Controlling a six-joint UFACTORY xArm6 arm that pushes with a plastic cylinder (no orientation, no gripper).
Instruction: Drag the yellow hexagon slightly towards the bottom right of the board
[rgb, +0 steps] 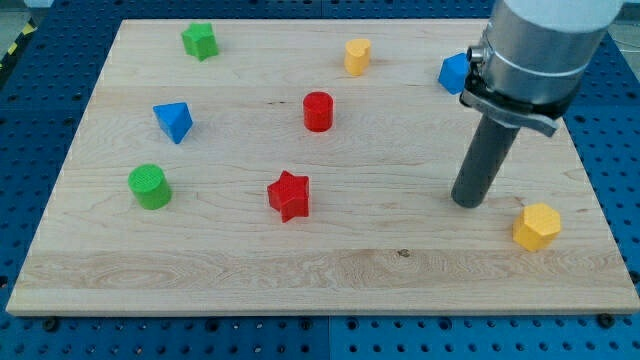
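Blocks lie scattered over the pale wooden board (330, 250); my tip (466, 203), bare and holding nothing, rests near the yellow hexagon (537, 226), up and to its left, at the view's lower right; a blue block (454, 73) sits partly hidden behind the rod; elsewhere a red cylinder (318, 111), red star (289, 195), yellow heart (357, 57), blue pyramid (174, 122), green cylinder (150, 187), green star (200, 41).

Board (330, 265) was pale wood with a light grain, sitting on a blue dotted table (40, 120). Blocks: yellow hexagon (537, 226), smaller yellow block (357, 56), red cylinder (318, 111), red star (289, 195), green cylinder (150, 187), green star (200, 41), two blue ones (174, 121) (454, 72). Rod (484, 160) was dark grey.
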